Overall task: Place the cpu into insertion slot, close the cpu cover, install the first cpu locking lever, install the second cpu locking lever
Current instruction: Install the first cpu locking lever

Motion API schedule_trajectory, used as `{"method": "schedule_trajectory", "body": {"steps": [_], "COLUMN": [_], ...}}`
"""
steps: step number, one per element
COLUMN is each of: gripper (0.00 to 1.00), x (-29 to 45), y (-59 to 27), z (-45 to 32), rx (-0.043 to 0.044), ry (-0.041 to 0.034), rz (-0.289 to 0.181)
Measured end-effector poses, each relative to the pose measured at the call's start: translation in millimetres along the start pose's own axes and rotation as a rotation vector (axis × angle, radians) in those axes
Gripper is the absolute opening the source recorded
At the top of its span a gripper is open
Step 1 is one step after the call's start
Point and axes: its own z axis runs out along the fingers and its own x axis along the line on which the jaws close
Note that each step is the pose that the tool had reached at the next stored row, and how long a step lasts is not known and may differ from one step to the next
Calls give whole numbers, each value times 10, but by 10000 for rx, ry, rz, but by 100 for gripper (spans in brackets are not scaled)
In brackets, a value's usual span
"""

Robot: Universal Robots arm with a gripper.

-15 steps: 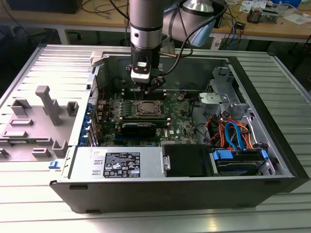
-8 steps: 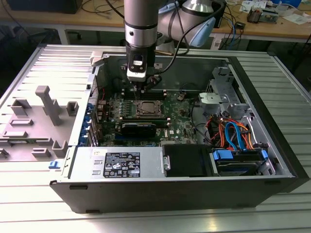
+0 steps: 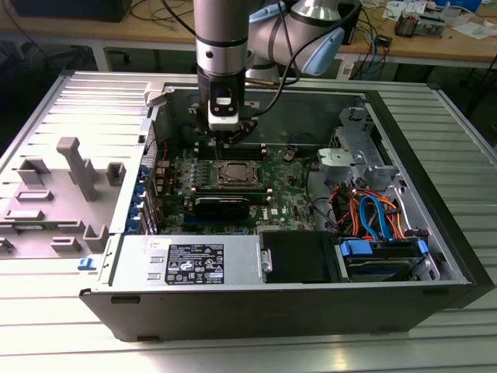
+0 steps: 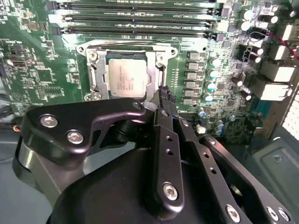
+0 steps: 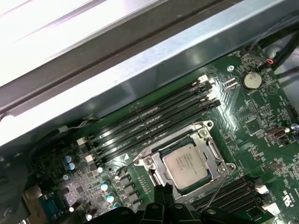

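Observation:
The cpu [image 4: 127,77] lies flat in the insertion slot [image 4: 103,91] on the green motherboard, its silvery top showing in both wrist views [image 5: 187,165]. The cpu cover [image 4: 156,65] lies down around it as a metal frame [image 5: 210,151]. A thin wire locking lever [image 5: 217,186] runs along one side of the socket, and another [image 5: 133,161] sticks out at a corner. I cannot tell whether they are latched. My gripper [image 4: 163,95] hangs just above the socket's edge, shut with nothing in it. In the exterior view the gripper [image 3: 226,138] stands over the socket [image 3: 237,175].
Long black memory slots [image 4: 135,18] flank the socket. The case wall [image 5: 140,70] rises close behind them. A black card [image 3: 221,206] lies in front of the socket. Cables and drive bays [image 3: 373,217] fill the exterior view's right, and a grey fixture [image 3: 70,179] stands at its left.

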Motion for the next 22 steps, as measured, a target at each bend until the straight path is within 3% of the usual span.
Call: {"method": "schedule_trajectory", "body": {"steps": [2,4,5,9,10,12,14,18,20,22], "gripper": [11,11,11,11,11,11,11,11,11,11], "x": [6,7,7,8,12,35,89,118,119,119], "y": [-3,-4,-3,-3,-5,-17,-44,-59,-59,-60], "z": [1,8,15,25,28,28,30,30,30,32], "rx": [-3,-11,-19,-42,-98,-170,-301,-317,-322,-325], "ry": [-5,-18,-29,-46,-33,-9,33,35,30,28], "rz": [-256,-930,-1507,-2568,-2794,-2898,-3005,-3479,-4311,-4738]}}
